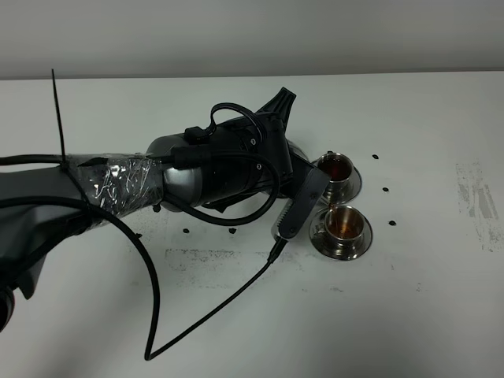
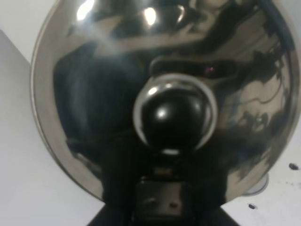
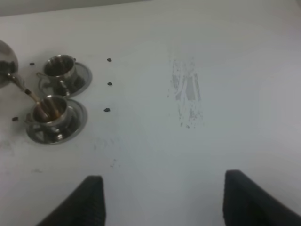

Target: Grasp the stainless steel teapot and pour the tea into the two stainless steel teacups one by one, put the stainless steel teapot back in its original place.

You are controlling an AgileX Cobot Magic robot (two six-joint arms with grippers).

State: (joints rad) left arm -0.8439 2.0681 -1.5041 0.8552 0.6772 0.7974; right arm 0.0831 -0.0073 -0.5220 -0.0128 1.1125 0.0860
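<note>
The stainless steel teapot (image 2: 117,94) fills the left wrist view, its lid knob (image 2: 174,117) in the middle. My left gripper (image 2: 157,200) sits dark at its edge, shut on it. In the high view my left arm (image 1: 228,161) hides the pot. The right wrist view shows the pot's edge (image 3: 4,66) and its spout (image 3: 21,87) tipped over the nearer teacup (image 3: 49,110), with tea streaming in. Both teacups hold tea: the far one (image 1: 339,167) dark red, the near one (image 1: 345,224) amber. My right gripper (image 3: 164,202) hangs open, away from them. The original place is hidden.
Each cup stands on a steel saucer (image 1: 358,244). Small black dots (image 1: 384,190) mark the white table beside the cups. A grey scuffed patch (image 1: 476,201) lies at the right. A loose black cable (image 1: 157,346) loops down from my left arm over the front of the table.
</note>
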